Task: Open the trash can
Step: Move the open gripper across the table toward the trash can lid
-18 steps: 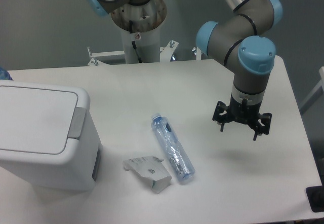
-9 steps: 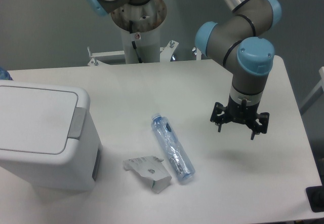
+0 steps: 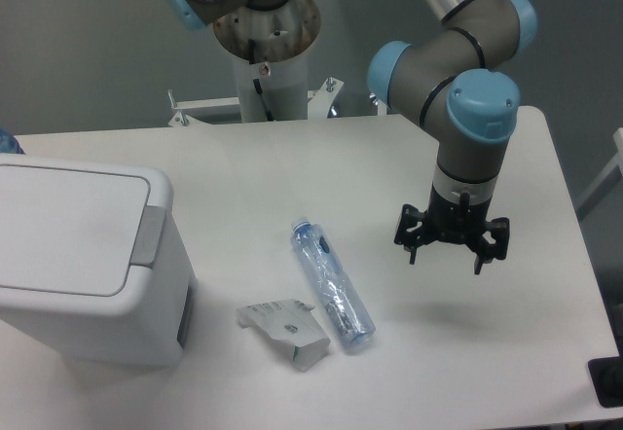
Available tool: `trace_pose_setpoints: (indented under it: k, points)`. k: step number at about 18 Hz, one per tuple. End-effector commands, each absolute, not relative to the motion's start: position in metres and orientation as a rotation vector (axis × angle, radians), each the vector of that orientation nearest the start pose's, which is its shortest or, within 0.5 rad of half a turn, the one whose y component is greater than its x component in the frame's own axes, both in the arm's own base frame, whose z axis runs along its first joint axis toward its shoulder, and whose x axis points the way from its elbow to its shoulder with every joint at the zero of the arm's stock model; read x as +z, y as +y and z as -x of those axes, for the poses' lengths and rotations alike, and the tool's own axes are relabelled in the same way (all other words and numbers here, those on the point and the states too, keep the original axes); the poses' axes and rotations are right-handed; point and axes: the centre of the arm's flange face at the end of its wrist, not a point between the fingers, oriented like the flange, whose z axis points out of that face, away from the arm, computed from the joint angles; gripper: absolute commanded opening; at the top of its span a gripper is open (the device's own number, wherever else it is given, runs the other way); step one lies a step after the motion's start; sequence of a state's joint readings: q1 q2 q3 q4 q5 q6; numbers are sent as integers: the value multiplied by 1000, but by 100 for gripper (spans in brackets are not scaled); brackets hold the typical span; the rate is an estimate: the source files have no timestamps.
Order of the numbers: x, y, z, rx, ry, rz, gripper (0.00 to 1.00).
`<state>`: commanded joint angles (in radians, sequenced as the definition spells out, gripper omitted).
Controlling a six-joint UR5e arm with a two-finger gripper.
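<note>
The trash can (image 3: 83,265) is a large white box-shaped bin at the table's left side. Its flat white lid (image 3: 68,228) is down, and a grey rectangular push tab (image 3: 148,235) sits on its right edge. My gripper (image 3: 451,253) hangs from the arm over the right half of the table, well apart from the bin. Its fingers point down and stand spread apart with nothing between them. It hovers above the table surface.
A clear plastic bottle (image 3: 333,286) lies on the table between the bin and my gripper. A small white-grey carton (image 3: 285,331) lies just left of the bottle's lower end. The arm's base column (image 3: 265,41) stands behind the table.
My gripper has moved a little to the left, toward the bottle and the bin. The bin, bottle and carton have not moved.
</note>
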<state>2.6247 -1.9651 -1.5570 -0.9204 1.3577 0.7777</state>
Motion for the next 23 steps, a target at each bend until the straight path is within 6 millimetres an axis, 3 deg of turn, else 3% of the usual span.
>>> trace_pose_setpoints:
  k: [4,13,23]
  points:
    - [360,468,476,64,-407,2708,100]
    - [415,516,442,24,-598,2569,100]
    - [475,547,363,-101,-618,2445,100]
